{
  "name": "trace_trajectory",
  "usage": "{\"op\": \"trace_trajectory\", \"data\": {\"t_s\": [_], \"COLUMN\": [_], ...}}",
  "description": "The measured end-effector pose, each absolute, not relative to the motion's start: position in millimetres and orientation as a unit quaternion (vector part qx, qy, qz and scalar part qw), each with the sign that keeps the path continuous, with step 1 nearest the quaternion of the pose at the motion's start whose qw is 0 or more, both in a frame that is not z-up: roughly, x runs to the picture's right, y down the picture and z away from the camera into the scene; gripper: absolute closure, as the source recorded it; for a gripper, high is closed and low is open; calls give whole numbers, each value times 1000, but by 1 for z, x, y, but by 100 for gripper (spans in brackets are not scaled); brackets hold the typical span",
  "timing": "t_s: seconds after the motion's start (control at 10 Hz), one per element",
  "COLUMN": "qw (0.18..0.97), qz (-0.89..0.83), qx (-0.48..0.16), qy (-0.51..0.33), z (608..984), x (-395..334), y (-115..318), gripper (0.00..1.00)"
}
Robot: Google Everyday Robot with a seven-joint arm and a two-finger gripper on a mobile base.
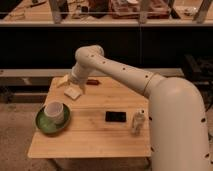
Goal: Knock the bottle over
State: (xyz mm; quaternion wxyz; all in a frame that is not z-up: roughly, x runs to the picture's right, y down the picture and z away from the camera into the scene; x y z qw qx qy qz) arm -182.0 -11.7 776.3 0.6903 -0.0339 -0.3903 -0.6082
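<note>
Bottle (137,122) is upright, so the knock is not yet done; I'd call this the approach step, barely begun. The tool (76,81) hangs over the far left part of the counter (85,142), at the end of the bent white arm (120,72). The bottle stands well apart from it, nearer the camera and off to the right as seen, close to the counter's near right edge.

Just in front of the tool lies a pale flat piece (73,92); touching or not, I cannot tell. A yellowish open finger shows at the left of the tool and a small reddish thing (92,81) just right of it. Nearer the camera and left of the tool, a white cup (54,111) stands on a green plate (42,124). A black slab (115,116) lies between the tool and the bottle.

Spread or pressed together? The fingers are spread, and I see nothing held.

The next move, I'd judge, is a long swing across to the bottle, passing above the slab, then a sideways push high on its body.
</note>
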Motion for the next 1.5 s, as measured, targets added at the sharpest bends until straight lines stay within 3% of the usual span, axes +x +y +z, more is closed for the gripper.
{"op": "trace_trajectory", "data": {"t_s": [1.3, 1.5], "qw": [690, 690], "qz": [-608, -609], "qx": [-34, -33], "qy": [-390, -390], "z": [776, 774], "x": [-182, -181], "y": [-12, -13], "gripper": [20, 28]}}
